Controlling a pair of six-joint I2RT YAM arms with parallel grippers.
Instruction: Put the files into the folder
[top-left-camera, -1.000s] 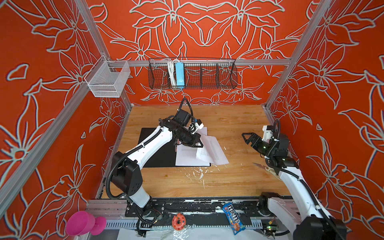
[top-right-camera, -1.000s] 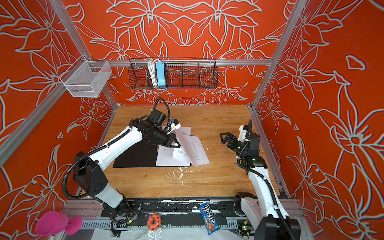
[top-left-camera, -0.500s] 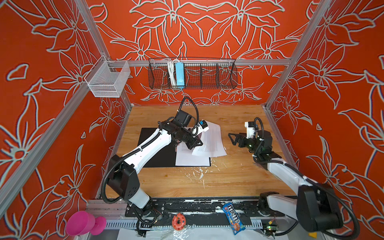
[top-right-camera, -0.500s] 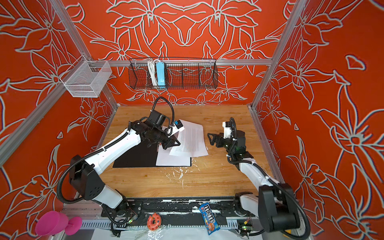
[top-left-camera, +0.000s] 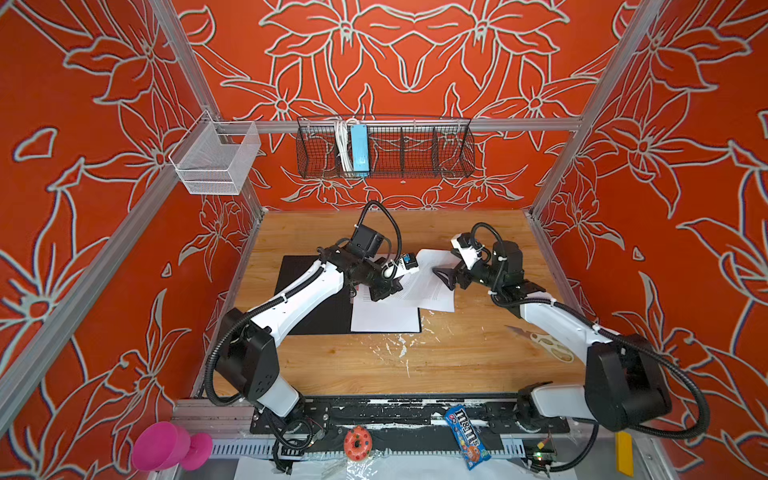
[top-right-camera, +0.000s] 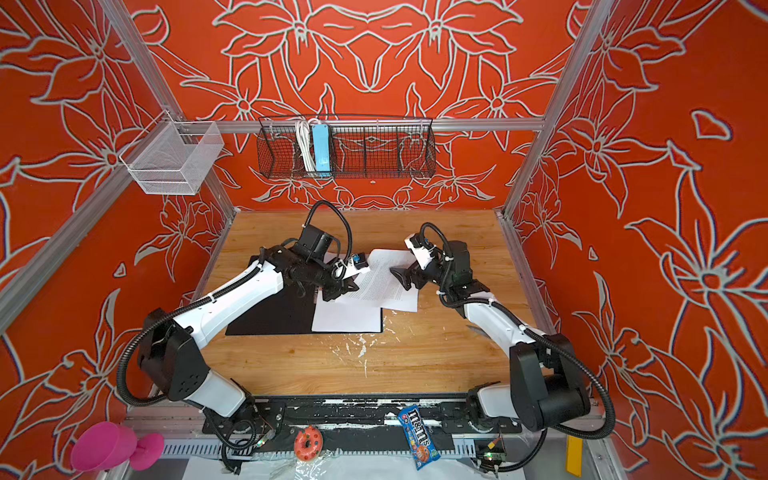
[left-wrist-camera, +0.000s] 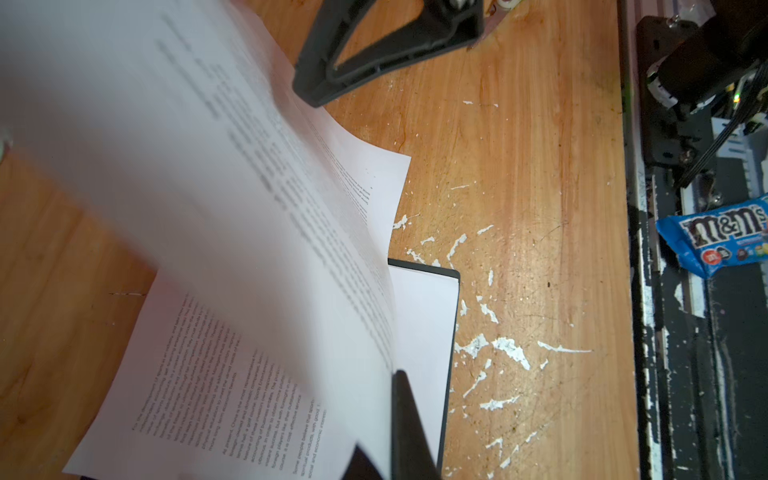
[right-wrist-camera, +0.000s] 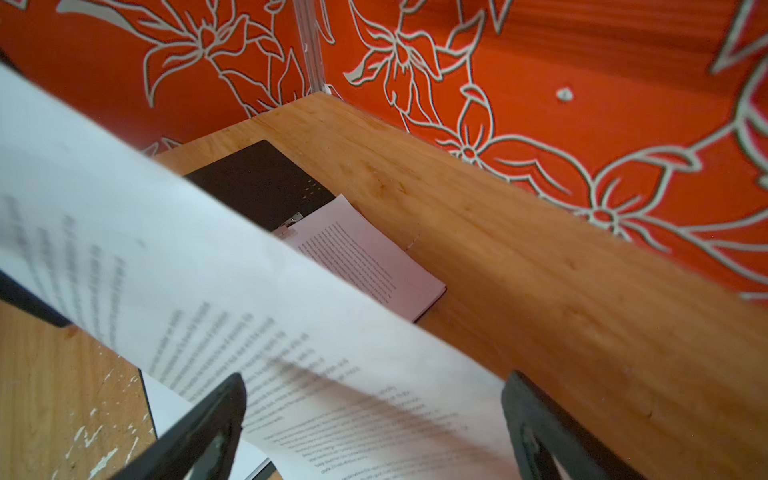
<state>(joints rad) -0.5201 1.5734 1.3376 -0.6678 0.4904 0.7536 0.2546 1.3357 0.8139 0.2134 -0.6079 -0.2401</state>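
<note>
Mid-transfer with 1 sheet of the files (top-left-camera: 428, 280): raised, curling, hanging over the right half of the open folder (top-left-camera: 328, 322). Below it, resting on that same half, the other printed sheets (top-left-camera: 384, 320); black left flap bare.

Pinched at 1 edge by the left tool (top-left-camera: 384, 293), clenched tight on the paper. Met from the opposite side by the right tool (top-left-camera: 446, 277), released and spread wide, with the free edge passing between its 2 fingers (right-wrist-camera: 226, 399) in the right wrist view, apparently not gripped.

Seemingly at the step of squaring this sheet and laying it onto the pile. Next, probably: steady or take the free edge, lower both ends together, line up with the sheets underneath, then let go. Worth avoiding any pull in 2 directions at once, for fear of creasing. After that, still to fold the black flap shut.

Underneath, a pale wooden worktop (top-left-camera: 478, 353), flecked with white chips just beside the folder. All around, orange walls with white flower outlines; on the back wall a black wire basket (top-left-camera: 415, 145) holding a light-blue power strip (top-left-camera: 359, 147); on the front rail a blue candy bag (top-left-camera: 467, 436).
</note>
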